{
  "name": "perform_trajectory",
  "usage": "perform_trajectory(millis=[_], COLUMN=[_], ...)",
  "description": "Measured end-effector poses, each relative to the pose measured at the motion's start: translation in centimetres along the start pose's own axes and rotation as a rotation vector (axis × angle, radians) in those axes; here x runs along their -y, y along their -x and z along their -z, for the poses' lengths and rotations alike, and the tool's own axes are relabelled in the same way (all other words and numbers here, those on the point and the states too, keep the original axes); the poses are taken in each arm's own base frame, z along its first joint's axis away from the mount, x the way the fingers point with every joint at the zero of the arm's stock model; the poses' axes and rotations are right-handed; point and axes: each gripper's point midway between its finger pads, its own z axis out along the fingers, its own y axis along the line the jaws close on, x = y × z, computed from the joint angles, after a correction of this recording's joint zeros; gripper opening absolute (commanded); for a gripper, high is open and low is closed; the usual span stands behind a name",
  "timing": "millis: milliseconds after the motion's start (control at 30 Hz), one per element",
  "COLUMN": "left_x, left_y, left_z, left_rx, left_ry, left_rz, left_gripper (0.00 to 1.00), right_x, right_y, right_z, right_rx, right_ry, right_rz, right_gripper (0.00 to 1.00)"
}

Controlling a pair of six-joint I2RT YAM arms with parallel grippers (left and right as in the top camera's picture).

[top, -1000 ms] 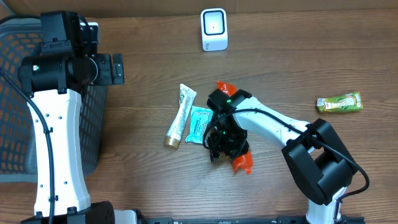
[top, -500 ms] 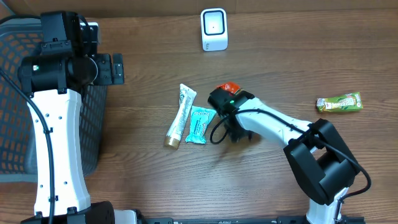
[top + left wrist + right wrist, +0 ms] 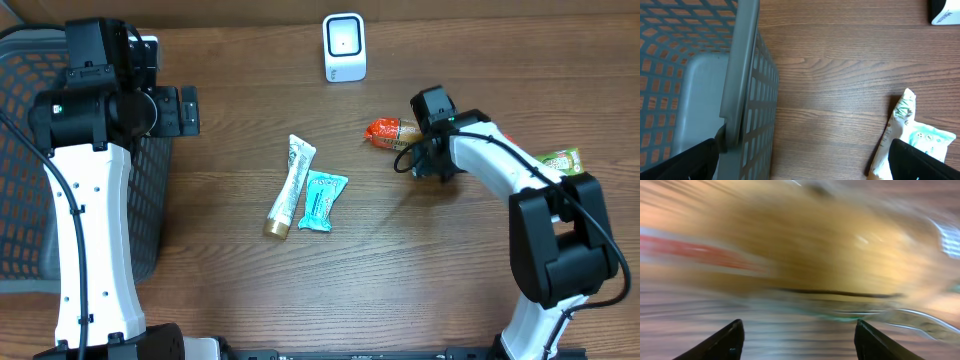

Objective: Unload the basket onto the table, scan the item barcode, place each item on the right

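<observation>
The left arm [image 3: 88, 230] has a white shell dotted with dark screws, black joints and a black cable; the right arm [image 3: 498, 165] matches.

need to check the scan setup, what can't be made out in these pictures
- right wrist view: all blurred; unclear whether the right gripper grips the orange packet
- overhead: its barcode too small, one end hidden under the right arm
- overhead: green packet partly covered by that arm
- left wrist view: teal packet cut off by the edge
</observation>
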Motion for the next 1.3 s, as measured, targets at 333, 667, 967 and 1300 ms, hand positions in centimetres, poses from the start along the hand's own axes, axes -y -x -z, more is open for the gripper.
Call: perform_trajectory(millis=[333, 667, 967, 1300], left_x=[0.0, 0.0, 0.0, 0.0], left_y=[0.0, 0.0, 0.0, 0.0], left_z=[0.0, 0.0, 0.0, 0.0], left_rx=[0.0, 0.0, 0.0, 0.0], left_ry=[0.0, 0.0, 0.0, 0.0], left_rz=[0.0, 0.0, 0.0, 0.0], left_gripper=[1.0, 1.0, 1.0, 1.0], right_x=[-3.0, -4.0, -5.0, -9.5], right_y=[4.6, 4.2, 2.3, -2.9], right_z=[5.4, -0.3, -1.3, 0.7], right_rx=[0.113, 0.066, -0.006, -0.236], right_ry=[0.232, 0.22, 0.195, 0.464], right_rz=[-0.651, -1.047, -0.957, -0.25], right_gripper=[0.93, 0.95, 0.63, 0.57])
